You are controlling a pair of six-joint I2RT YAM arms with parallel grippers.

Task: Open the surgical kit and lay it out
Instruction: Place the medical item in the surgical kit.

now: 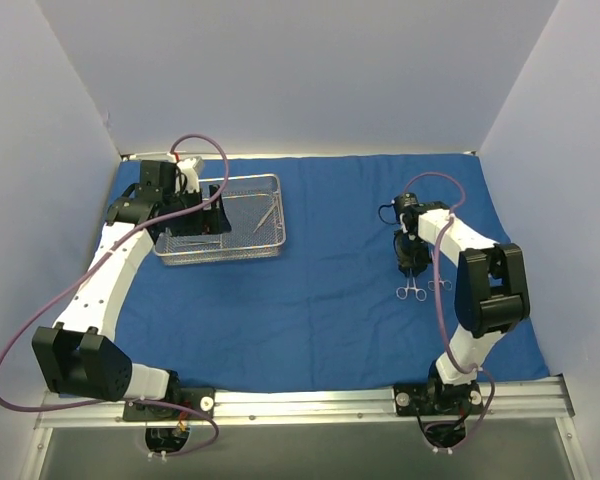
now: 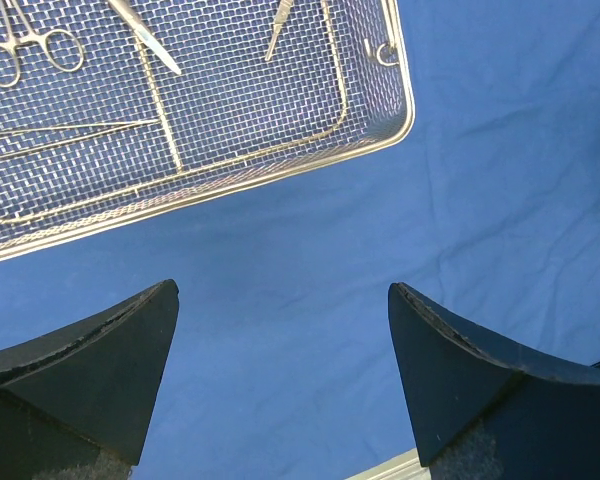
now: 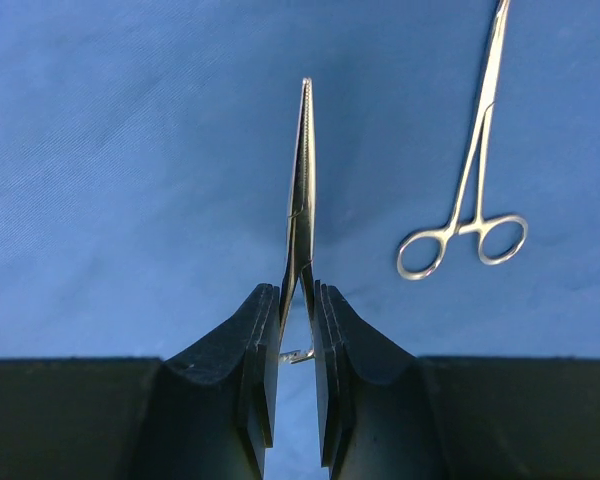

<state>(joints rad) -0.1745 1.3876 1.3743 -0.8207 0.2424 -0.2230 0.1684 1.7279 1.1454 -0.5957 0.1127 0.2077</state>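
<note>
One instrument [image 3: 303, 180] is pinched between the narrowly closed fingers [image 3: 258, 350] of the right gripper [image 3: 295, 300], over the right of the spread blue wrap [image 1: 320, 300]. A second instrument [image 3: 485, 120] is already laid beside it. The left gripper [image 2: 283, 290] is held wide and empty near the far-left tray [image 2: 230, 189], where several instruments [image 2: 145, 38] are left.

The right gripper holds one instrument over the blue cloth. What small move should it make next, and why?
Probably the right gripper should lower and open, so the held instrument lies on the blue cloth beside the laid-out forceps. It is shut on the instrument near its handles, tip roughly parallel to that forceps, bare cloth between them. Contact with the cloth cannot be told.
</note>
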